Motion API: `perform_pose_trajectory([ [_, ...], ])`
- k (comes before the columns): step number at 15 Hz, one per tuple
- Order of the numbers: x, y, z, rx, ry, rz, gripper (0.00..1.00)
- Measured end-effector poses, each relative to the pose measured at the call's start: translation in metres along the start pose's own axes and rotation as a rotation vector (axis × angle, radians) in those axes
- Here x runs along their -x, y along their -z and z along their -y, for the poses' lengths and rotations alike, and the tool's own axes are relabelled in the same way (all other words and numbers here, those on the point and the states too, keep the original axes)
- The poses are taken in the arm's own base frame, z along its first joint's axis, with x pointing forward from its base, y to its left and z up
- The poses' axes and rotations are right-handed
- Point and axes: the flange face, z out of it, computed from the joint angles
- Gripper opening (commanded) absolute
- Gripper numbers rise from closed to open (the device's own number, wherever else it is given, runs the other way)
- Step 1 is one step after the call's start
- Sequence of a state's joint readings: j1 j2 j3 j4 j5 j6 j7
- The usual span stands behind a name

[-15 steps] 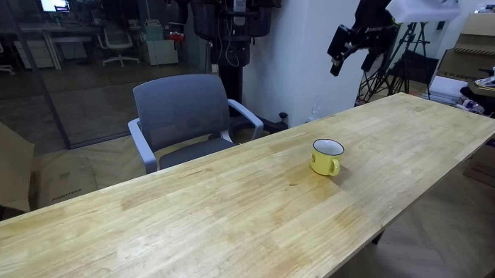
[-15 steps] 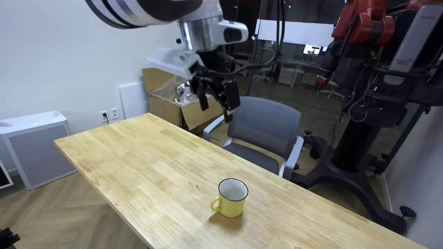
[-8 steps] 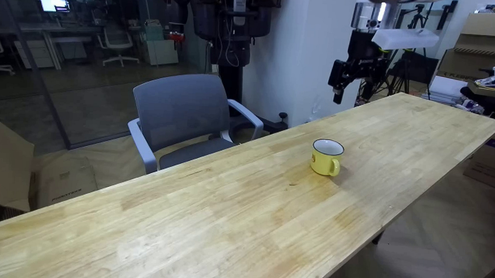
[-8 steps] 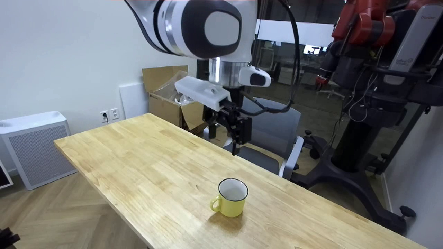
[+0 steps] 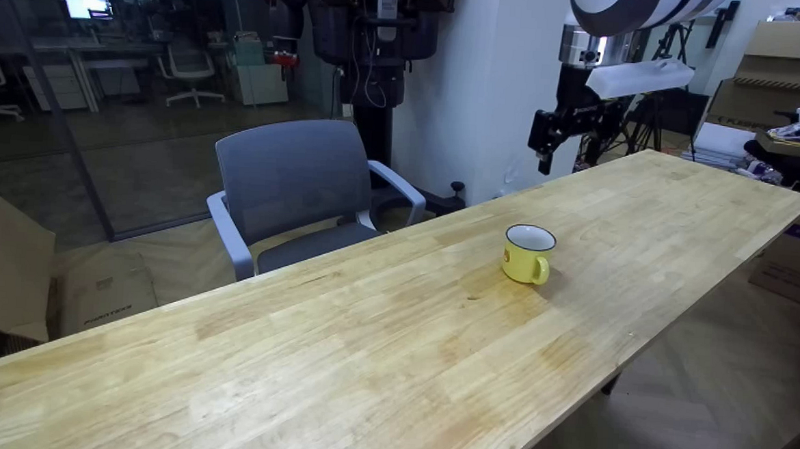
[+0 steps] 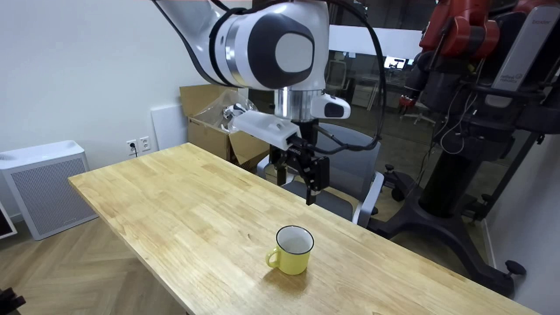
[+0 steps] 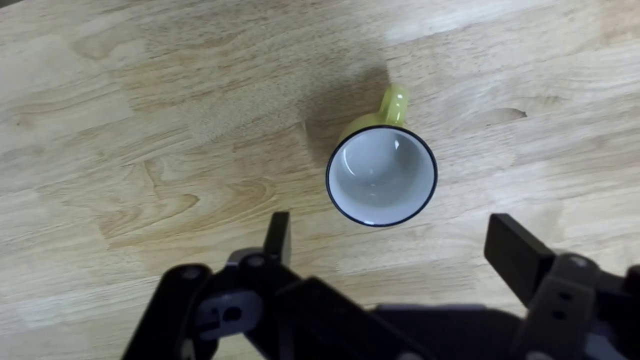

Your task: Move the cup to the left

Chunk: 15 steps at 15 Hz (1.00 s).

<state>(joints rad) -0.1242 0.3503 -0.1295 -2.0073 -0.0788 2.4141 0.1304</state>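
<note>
The cup is a small yellow mug with a dark rim and white inside. It stands upright on the wooden table in both exterior views (image 5: 521, 264) (image 6: 294, 261). In the wrist view the cup (image 7: 381, 175) is seen from above, with its handle pointing to the top of the picture. My gripper (image 7: 389, 227) is open, fingers wide apart and nothing between them. The cup lies just ahead of the fingertips, between their lines and apart from them. In both exterior views the gripper (image 5: 569, 159) (image 6: 296, 190) hangs above table height, clear of the cup.
The wooden table (image 5: 365, 359) is long, with its edges showing in both exterior views. A grey chair (image 5: 299, 185) stands against its long side. A red and black robot (image 6: 463, 87) stands behind. An open cardboard box (image 6: 210, 131) is beyond the table's end.
My arm has come down, tilting the gripper to point more straight down and bringing it closer to the cup. Most of the motion was in the earlier half second. The cup has not moved.
</note>
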Motion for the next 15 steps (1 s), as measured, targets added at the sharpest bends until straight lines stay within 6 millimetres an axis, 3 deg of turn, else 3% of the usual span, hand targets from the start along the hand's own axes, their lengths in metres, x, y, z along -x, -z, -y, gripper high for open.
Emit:
perform_pose_trajectory([
  [3, -0.011, -0.014, -0.005, -0.060, -0.091, -0.034, 1.00],
  [7, -0.029, -0.053, -0.009, -0.119, -0.194, -0.017, 1.00],
  [15, -0.050, -0.114, 0.004, -0.171, -0.237, 0.141, 1.00],
])
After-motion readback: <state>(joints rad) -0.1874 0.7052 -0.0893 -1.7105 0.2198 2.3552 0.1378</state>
